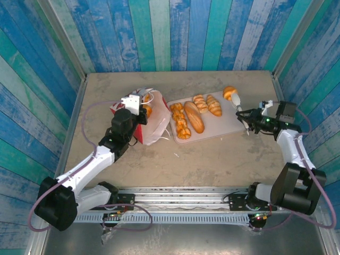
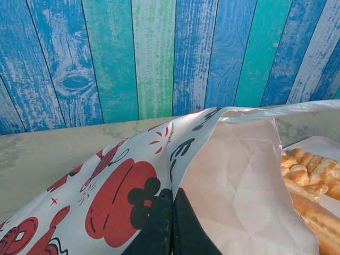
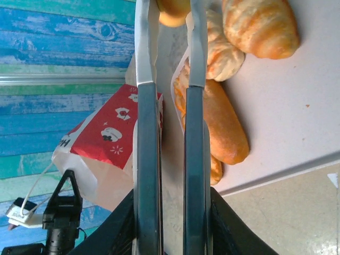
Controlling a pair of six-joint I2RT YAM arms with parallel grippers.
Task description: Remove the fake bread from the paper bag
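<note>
We see most of the toy bread lying on the tray in the middle of the top view. From left to right there is a knotted roll, a loaf, a croissant and a second croissant, close together. One more bun sits up and to the right of them, at the tray's upper right corner. It is pinched in tongs held by the right gripper. In the right wrist view the same bun is at the top edge of the frame, with the two long arms of the tongs closed on its sides.

Another orange piece shows at the mouth of the paper bag, left of centre. The bag lies on its side against the tray's left edge, its red side turned toward the left.

The left gripper is at the bag's upper edge. In the left wrist view its fingers are pressed together on the printed paper at the bottom of the frame, and the bag's pale inside opens to the right.

Everything rests on a tan table with blue and green planks behind it.
</note>
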